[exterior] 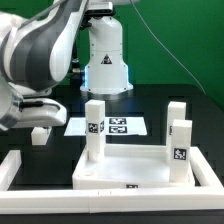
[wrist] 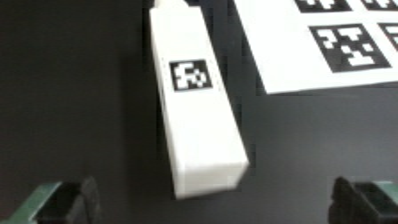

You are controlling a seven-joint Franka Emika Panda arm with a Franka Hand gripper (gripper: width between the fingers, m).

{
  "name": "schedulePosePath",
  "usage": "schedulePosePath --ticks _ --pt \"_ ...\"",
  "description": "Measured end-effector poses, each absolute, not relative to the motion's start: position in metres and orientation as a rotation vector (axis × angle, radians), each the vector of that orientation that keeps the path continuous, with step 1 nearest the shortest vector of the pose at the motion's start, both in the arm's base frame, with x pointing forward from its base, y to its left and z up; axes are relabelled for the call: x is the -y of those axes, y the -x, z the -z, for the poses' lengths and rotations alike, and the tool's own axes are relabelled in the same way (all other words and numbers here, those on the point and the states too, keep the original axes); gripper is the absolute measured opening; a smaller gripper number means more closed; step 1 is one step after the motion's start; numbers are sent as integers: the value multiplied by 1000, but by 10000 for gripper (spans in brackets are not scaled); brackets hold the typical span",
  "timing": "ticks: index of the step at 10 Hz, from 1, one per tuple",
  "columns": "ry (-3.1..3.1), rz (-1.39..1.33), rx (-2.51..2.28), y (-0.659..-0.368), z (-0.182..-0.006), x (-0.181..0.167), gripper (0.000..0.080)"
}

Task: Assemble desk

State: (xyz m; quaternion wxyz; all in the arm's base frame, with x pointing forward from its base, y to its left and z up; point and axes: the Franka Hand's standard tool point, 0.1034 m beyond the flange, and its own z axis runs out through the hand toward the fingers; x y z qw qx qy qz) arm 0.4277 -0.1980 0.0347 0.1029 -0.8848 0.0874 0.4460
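Three legs stand upright in the tray-like desk top [exterior: 125,172]: one [exterior: 93,130] at its ten o'clock corner, one [exterior: 176,118] at two o'clock, one [exterior: 181,152] at four o'clock. A fourth leg [wrist: 196,95] lies loose on the dark surface [wrist: 71,90], just beside the marker board [wrist: 329,45], tag up. The pincer [wrist: 210,200] hangs released above it, fingers [wrist: 54,200] wide apart, touching nothing. White border bars [exterior: 20,165] flank the top.
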Motion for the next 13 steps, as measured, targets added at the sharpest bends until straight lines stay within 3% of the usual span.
schedulePosePath --ticks 2,5,6,7,8,9,13 --pt "2593 -1361 -293 -407 -17 191 649" --pt "2593 -1364 -309 -402 -14 192 649" --pt "2592 -1364 -310 -401 -14 192 559" --pt "2592 -1364 -311 -401 -14 192 559" --pt "2591 -1364 -311 -401 -14 192 358" --pt "2591 -1364 -312 -401 -14 193 287" --pt "2590 -1363 -315 -400 -14 194 287"
